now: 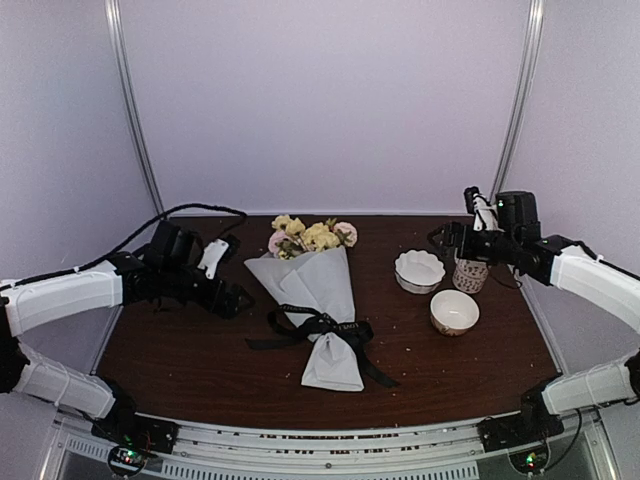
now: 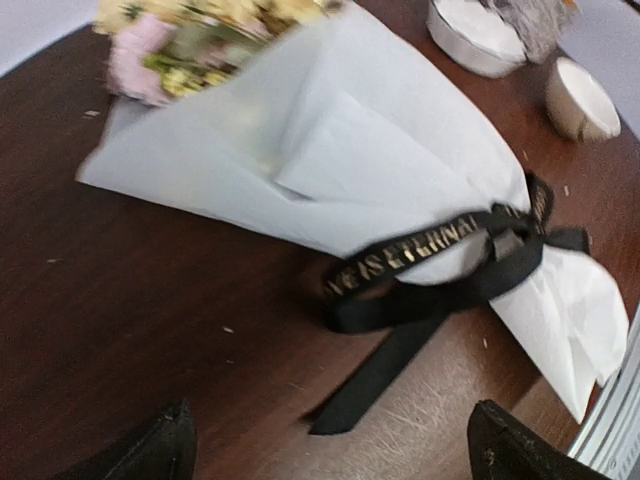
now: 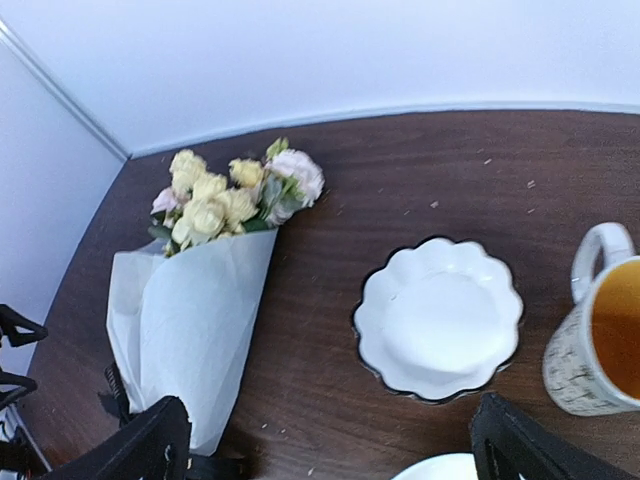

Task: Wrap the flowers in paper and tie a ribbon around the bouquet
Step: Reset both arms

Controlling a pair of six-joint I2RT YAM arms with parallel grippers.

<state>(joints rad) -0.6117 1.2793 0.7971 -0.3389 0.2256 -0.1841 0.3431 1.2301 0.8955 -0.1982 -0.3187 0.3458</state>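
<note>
The bouquet lies in the middle of the table: yellow and pink flowers [image 1: 310, 235] at the far end, a pale paper [image 1: 312, 290] cone around the stems, and the black ribbon [image 1: 322, 327] tied in a bow near its narrow end. My left gripper [image 1: 232, 296] hovers open just left of the cone, apart from it. In the left wrist view the ribbon [image 2: 440, 272], paper [image 2: 350, 150] and flowers [image 2: 165, 45] lie ahead of the empty left gripper [image 2: 335, 455]. My right gripper [image 1: 441, 238] stands open at the right, over the bowls; the right gripper [image 3: 332, 450] holds nothing, with the flowers [image 3: 230, 190] and paper [image 3: 190, 330] to its left.
A white scalloped bowl [image 1: 420, 270] sits right of the bouquet and shows as the scalloped bowl [image 3: 440, 320] in the right wrist view. Beside it are a beige bowl [image 1: 455, 312] and a patterned mug [image 1: 470, 275]. The mug [image 3: 600, 345] has an orange inside. Small crumbs dot the dark wooden table [image 1: 180, 360].
</note>
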